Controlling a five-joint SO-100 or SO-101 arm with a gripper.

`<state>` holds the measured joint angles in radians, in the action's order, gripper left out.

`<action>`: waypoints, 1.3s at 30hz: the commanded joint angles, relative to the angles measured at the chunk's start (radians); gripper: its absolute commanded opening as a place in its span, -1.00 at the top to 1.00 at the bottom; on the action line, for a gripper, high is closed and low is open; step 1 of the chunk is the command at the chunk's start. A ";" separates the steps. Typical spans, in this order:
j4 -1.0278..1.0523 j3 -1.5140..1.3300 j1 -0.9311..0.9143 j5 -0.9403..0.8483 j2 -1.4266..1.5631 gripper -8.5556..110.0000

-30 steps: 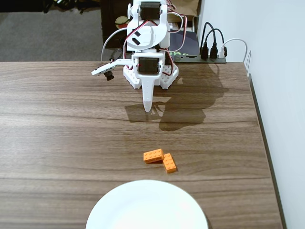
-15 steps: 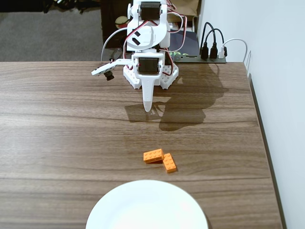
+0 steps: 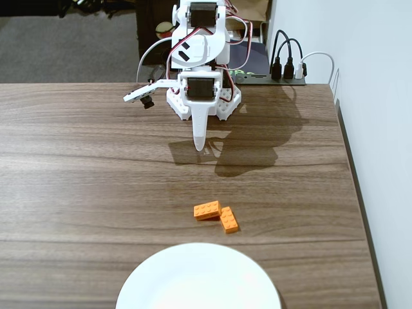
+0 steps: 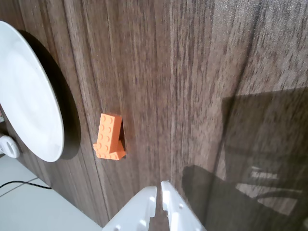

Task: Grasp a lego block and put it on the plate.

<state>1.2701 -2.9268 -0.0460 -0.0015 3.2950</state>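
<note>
Two orange lego blocks lie touching on the wooden table: one on the left, the other angled at its right end. In the wrist view they show as one orange cluster. The white plate sits at the front edge, just below the blocks; it also shows at the left of the wrist view. My white gripper points down near the arm's base, well behind the blocks. In the wrist view its fingertips stand almost together with nothing between them.
The arm's white base stands at the table's back edge. A black power strip with cables sits at the back right. The table's right edge runs along a white wall. A white round object lies beyond the plate.
</note>
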 commanded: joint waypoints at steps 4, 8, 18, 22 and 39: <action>-0.002 0.005 0.003 0.003 -0.005 0.85; -0.002 0.005 0.003 0.003 -0.005 0.85; -0.008 0.006 0.008 -0.002 -0.015 0.84; -0.035 0.014 -0.005 0.008 -0.064 0.85; -0.133 0.235 -0.023 0.195 -0.360 0.85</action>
<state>1.1582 -2.7581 -0.0706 0.1718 2.9744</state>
